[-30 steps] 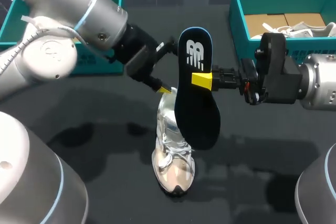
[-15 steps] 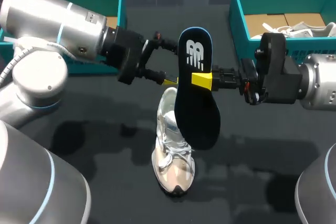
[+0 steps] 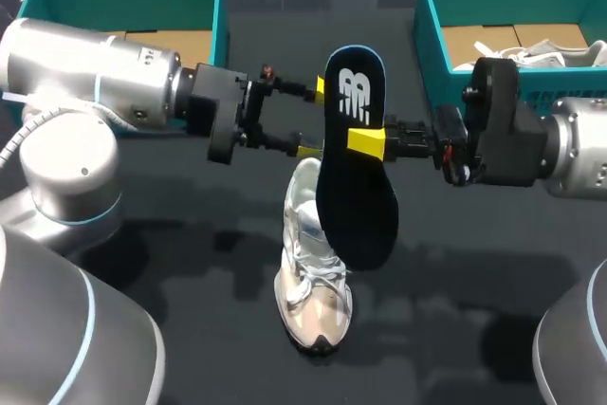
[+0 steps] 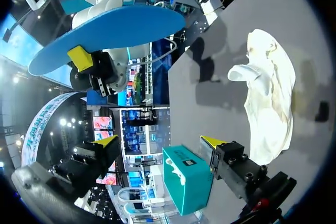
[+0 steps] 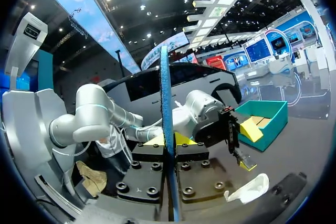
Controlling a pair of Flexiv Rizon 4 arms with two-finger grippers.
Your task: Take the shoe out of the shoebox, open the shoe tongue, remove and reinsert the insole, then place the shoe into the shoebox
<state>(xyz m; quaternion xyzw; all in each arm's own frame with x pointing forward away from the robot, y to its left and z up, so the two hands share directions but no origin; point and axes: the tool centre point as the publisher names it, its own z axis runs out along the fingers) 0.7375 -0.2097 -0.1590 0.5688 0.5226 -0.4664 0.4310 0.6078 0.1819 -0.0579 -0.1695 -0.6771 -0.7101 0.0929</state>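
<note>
Note that your left claw (image 3: pixel 313 118) has levelled out, released, beside the insole (image 3: pixel 358 198); your right claw (image 3: pixel 366 143) grips the insole upright over the shoe (image 3: pixel 311 282) on the desk (image 3: pixel 190 263). Expect a handover or reinsertion next

Dark table (image 3: pixel 220 267) (soft shadows)

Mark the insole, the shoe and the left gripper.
insole (image 3: pixel 360 206): head view, dark face, lower half.
shoe (image 3: pixel 313 282): head view, on the laces.
left gripper (image 3: pixel 313 117): head view, midway between its fingertips.
</note>
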